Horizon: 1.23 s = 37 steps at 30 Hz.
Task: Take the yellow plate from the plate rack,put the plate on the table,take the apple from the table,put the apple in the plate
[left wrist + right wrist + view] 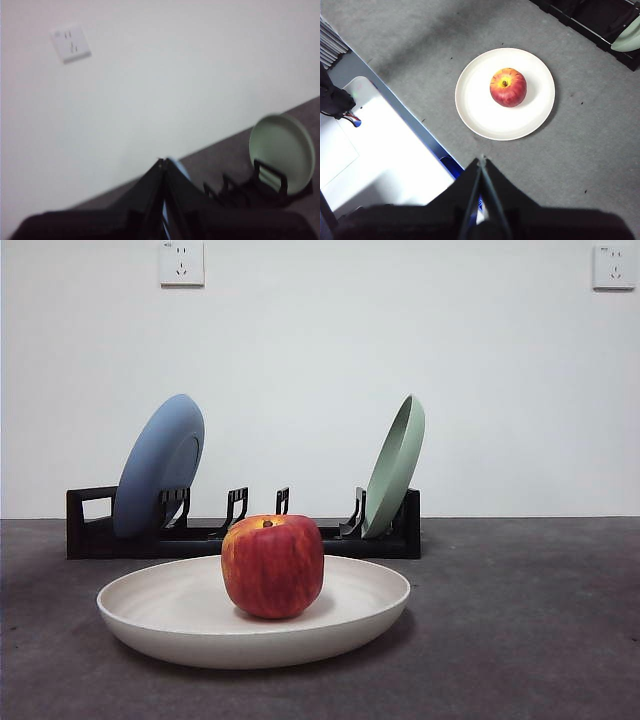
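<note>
apple (pixel 272 566) in plate (pixel 180 615) on counter (pixel 520 620) | apple firm, smooth, rolls: grip its sides | plate stiff, breakable: take rim | left claw (pixel 162 165), right claw (pixel 481 162) clenched, empty

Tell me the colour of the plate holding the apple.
Pale cream, the yellow plate under the apple; right wrist view shows it best.

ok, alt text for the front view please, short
A red apple sits upright in a wide cream yellow plate on the dark grey table. Behind it, a black plate rack holds a blue plate at one end and a pale green plate at the other, both leaning. No hand appears in this view.
</note>
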Each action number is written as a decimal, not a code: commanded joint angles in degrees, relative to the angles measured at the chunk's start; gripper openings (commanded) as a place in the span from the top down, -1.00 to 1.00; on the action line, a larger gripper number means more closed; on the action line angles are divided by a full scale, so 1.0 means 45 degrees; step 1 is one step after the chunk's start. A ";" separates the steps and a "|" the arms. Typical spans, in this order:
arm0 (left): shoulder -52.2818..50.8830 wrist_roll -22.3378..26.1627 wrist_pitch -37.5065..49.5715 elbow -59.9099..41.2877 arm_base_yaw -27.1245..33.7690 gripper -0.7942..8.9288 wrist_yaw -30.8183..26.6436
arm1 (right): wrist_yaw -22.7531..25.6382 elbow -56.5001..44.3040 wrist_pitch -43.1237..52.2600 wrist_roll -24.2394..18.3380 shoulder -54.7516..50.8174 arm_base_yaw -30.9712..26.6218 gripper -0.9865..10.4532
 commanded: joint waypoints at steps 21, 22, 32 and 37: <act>-0.5260 -0.3585 0.1836 -0.9457 0.1107 0.84 -0.0520 | 0.0015 -0.0010 -0.0291 0.0058 0.0015 0.0024 0.82; -0.5391 -0.3638 0.1554 -0.9525 0.1127 0.84 -0.0525 | 0.0015 -0.0010 -0.0291 0.0058 0.0015 0.0024 0.82; -0.5377 -0.3886 0.1243 -0.9515 0.1151 0.84 -0.0418 | 0.0015 -0.0010 -0.0296 0.0053 0.0015 0.0024 0.82; -0.5197 -0.3886 0.1239 -0.9515 0.1151 0.84 -0.0466 | 0.0015 -0.0010 -0.0291 0.0053 0.0015 0.0024 0.82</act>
